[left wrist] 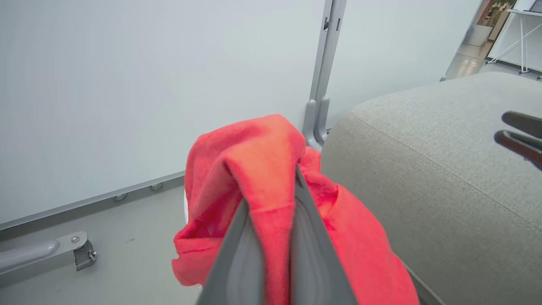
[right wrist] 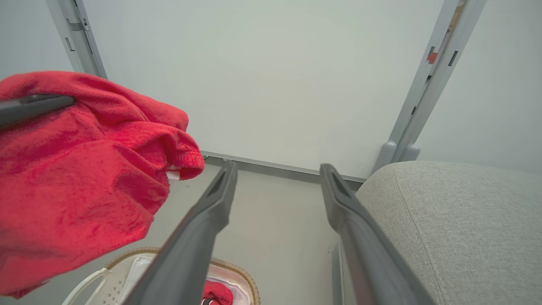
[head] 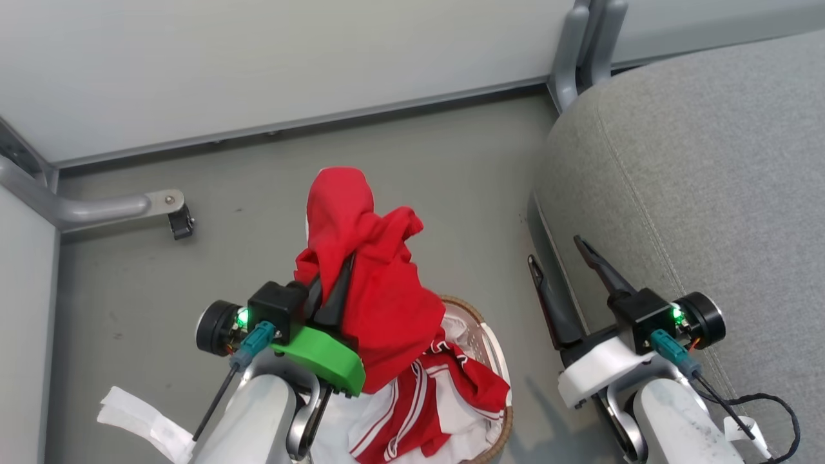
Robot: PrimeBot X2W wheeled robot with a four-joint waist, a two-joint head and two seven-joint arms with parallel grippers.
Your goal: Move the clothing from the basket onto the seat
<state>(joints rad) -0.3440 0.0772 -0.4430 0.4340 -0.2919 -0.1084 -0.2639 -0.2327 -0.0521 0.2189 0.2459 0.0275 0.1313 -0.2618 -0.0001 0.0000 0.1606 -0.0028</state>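
Note:
My left gripper (head: 335, 280) is shut on a plain red garment (head: 374, 283), holding it in the air above the basket (head: 495, 351); the cloth drapes over both fingers (left wrist: 311, 250) and hangs down to the right. A red garment with white stripes and panels (head: 425, 406) lies in the basket, whose brown woven rim (right wrist: 243, 275) peeks out below. The grey seat (head: 702, 187) lies to the right. My right gripper (head: 557, 254) stands open at the seat's left edge, nothing between its fingers (right wrist: 211, 207).
A pale wall panel (head: 258, 58) with grey metal posts (head: 583, 45) closes the back. A metal foot with a caster (head: 174, 216) sticks out at the left. A white strip hangs from my left arm's cable at the lower left.

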